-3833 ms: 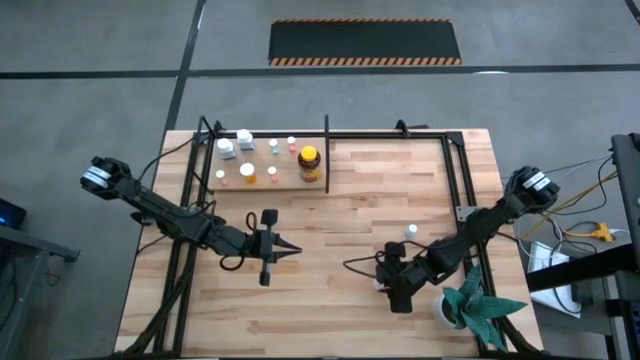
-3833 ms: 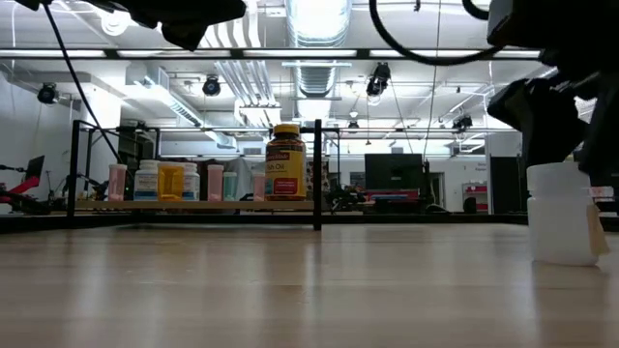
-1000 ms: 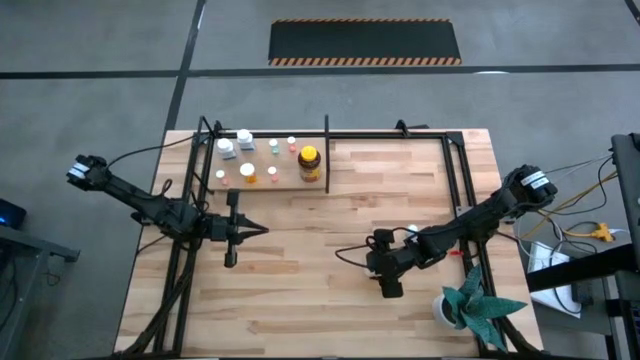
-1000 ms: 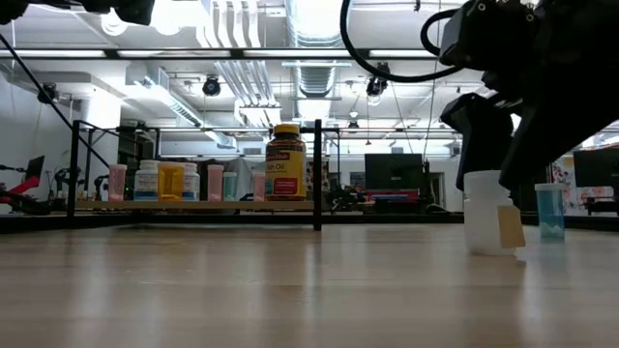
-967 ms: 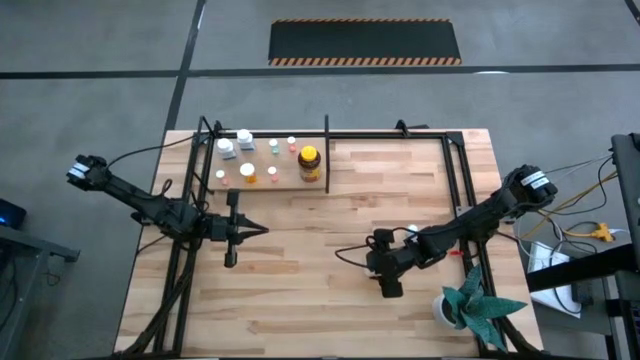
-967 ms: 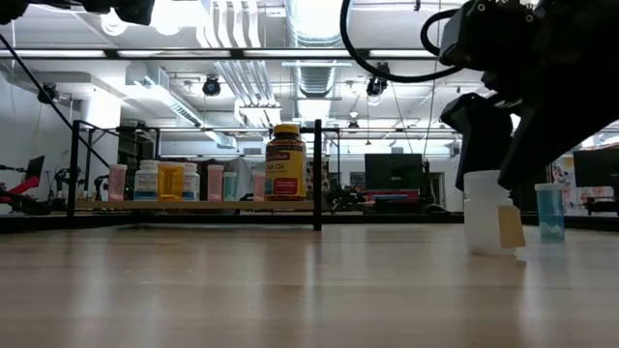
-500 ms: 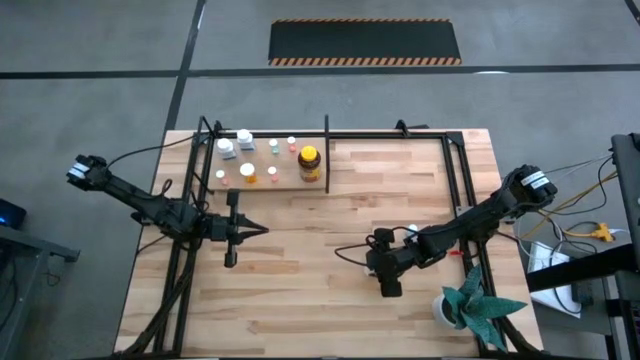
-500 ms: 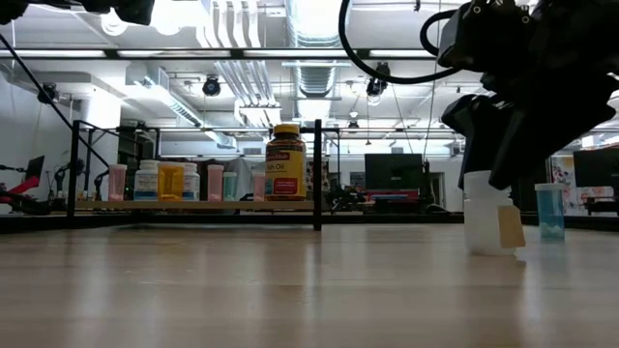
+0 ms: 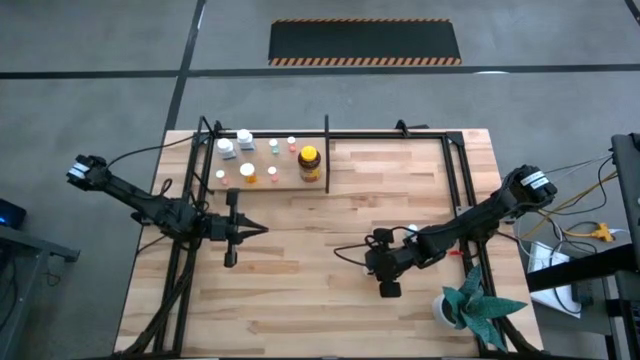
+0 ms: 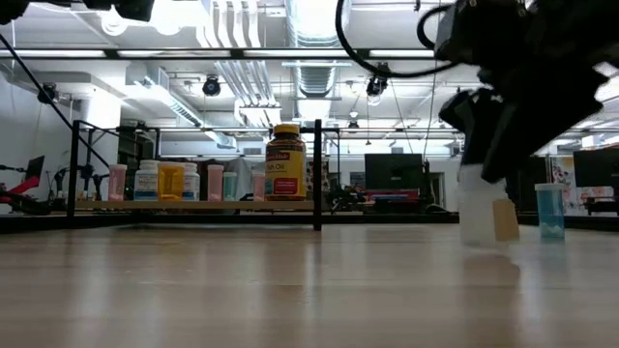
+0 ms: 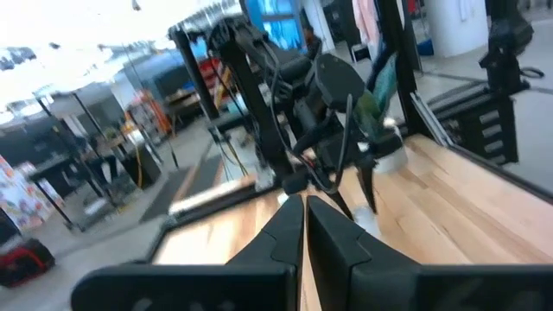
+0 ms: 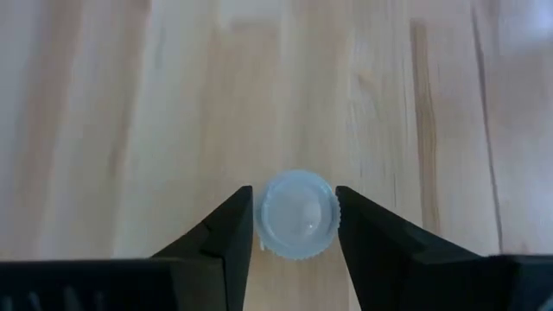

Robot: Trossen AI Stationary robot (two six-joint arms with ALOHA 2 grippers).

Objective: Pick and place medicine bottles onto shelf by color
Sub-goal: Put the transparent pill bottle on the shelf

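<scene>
A white medicine bottle [image 12: 297,214] stands between the fingers of my right gripper [image 12: 295,226] at the table's near right; the gripper [image 10: 488,145] has closed on it from above. In the high view that gripper [image 9: 387,282] hides the bottle. A pale blue bottle [image 10: 550,213] stands just beyond, apart from the fingers. The shelf [image 9: 326,150] at the far left carries several small bottles [image 10: 160,181] and the amber jar [image 10: 285,162] on its wooden board [image 10: 193,205]. My left gripper [image 9: 262,231] hovers shut and level at the table's left middle. My right gripper pinches the white bottle between its two fingers, one on each side of its round cap end [image 12: 263,216]. The fingers [image 10: 498,135] slant down onto the bottle's upper part [image 10: 476,184] from above and from the table's right. The bottle stays upright.
A white pot with a green plant [image 9: 470,305] sits at the near right corner, close behind my right arm. Black frame tubes [image 9: 460,180] run along the table's right and left sides. Bare wood [image 9: 320,260] lies between the two arms.
My right gripper has moved a short way level while its fingers have shut in on the white bottle and taken hold of it. In the low view the bottle has shifted slightly and looks blurred.
</scene>
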